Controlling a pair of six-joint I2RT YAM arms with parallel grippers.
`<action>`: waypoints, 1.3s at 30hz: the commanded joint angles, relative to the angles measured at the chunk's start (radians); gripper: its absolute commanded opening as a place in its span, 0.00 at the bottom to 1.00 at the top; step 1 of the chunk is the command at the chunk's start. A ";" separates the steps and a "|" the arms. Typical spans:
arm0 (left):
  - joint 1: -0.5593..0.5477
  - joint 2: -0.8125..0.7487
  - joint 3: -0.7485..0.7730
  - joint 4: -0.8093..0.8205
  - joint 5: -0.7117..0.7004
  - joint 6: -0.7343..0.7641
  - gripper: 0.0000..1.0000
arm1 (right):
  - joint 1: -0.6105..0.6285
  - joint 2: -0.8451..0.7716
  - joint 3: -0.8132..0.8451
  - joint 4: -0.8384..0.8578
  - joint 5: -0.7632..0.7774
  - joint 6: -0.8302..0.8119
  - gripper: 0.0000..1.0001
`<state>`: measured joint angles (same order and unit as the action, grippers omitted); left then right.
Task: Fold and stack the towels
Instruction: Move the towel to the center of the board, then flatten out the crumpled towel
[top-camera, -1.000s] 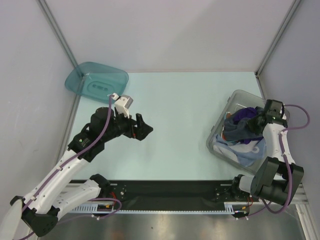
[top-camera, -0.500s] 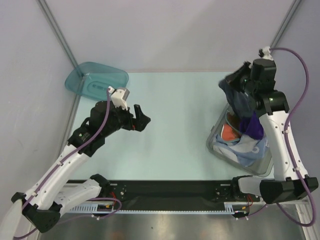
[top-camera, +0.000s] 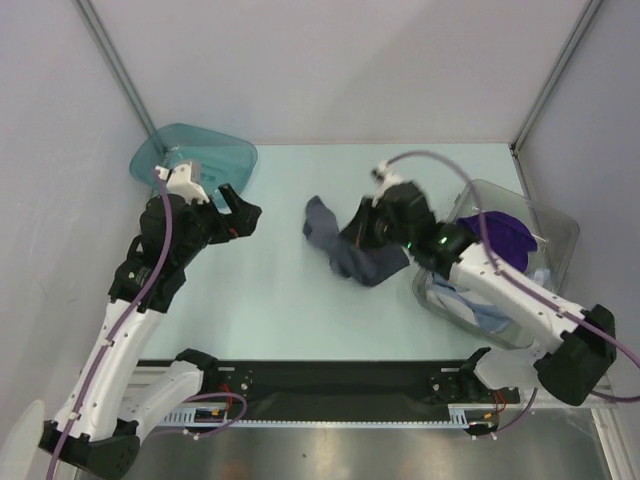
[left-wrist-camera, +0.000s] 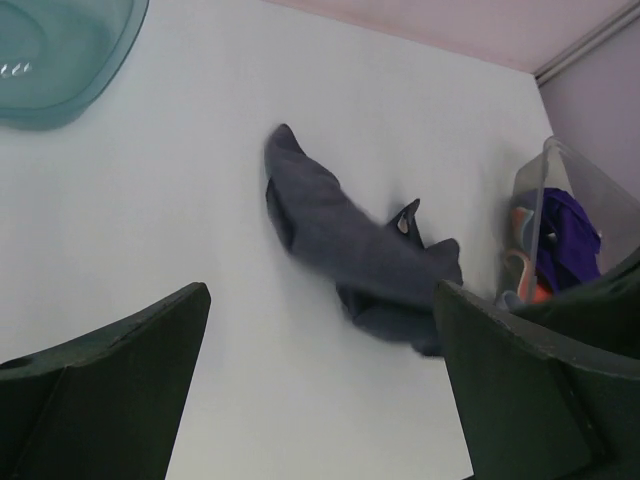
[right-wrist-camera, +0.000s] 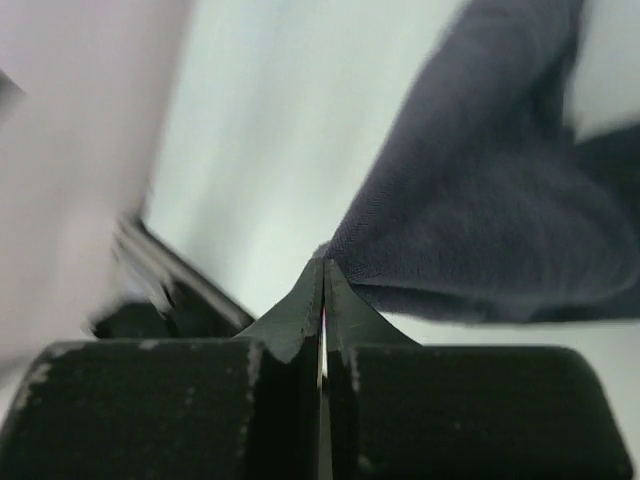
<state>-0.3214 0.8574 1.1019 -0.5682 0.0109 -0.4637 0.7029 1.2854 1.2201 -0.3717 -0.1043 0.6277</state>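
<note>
A dark grey-blue towel (top-camera: 335, 245) lies crumpled and partly draped on the table's middle, also in the left wrist view (left-wrist-camera: 350, 245). My right gripper (top-camera: 368, 230) is shut on one corner of it, and the cloth spreads away from the pinched tips (right-wrist-camera: 323, 265). More towels stay in the clear bin (top-camera: 560, 235): a deep purple towel (top-camera: 502, 235) on top and a light blue towel (top-camera: 480, 305) below. My left gripper (top-camera: 240, 210) hovers open and empty to the left of the grey towel, its jaws wide (left-wrist-camera: 320, 300) over bare table.
A teal plastic tray (top-camera: 195, 160) sits at the back left corner, just behind my left gripper, and shows in the left wrist view (left-wrist-camera: 55, 50). The clear bin (left-wrist-camera: 535, 195) stands by the right wall. Grey walls close in the left, back and right.
My right arm lifted the dark grey-blue towel out of the bin and swung it left down onto the table. My left arm drew back and left toward the tray.
</note>
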 joint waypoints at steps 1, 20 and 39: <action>0.027 0.009 -0.071 -0.013 0.027 -0.044 1.00 | 0.118 -0.011 -0.232 0.144 -0.090 -0.017 0.04; 0.038 0.697 0.058 0.301 -0.005 -0.052 0.79 | -0.238 0.578 0.269 0.063 -0.083 -0.362 0.42; 0.064 1.220 0.371 0.234 0.093 -0.036 0.68 | -0.365 0.773 0.380 -0.228 0.020 -0.289 0.53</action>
<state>-0.2577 2.0506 1.4284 -0.3370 0.0643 -0.5053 0.3527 2.0739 1.6112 -0.6304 -0.0322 0.3363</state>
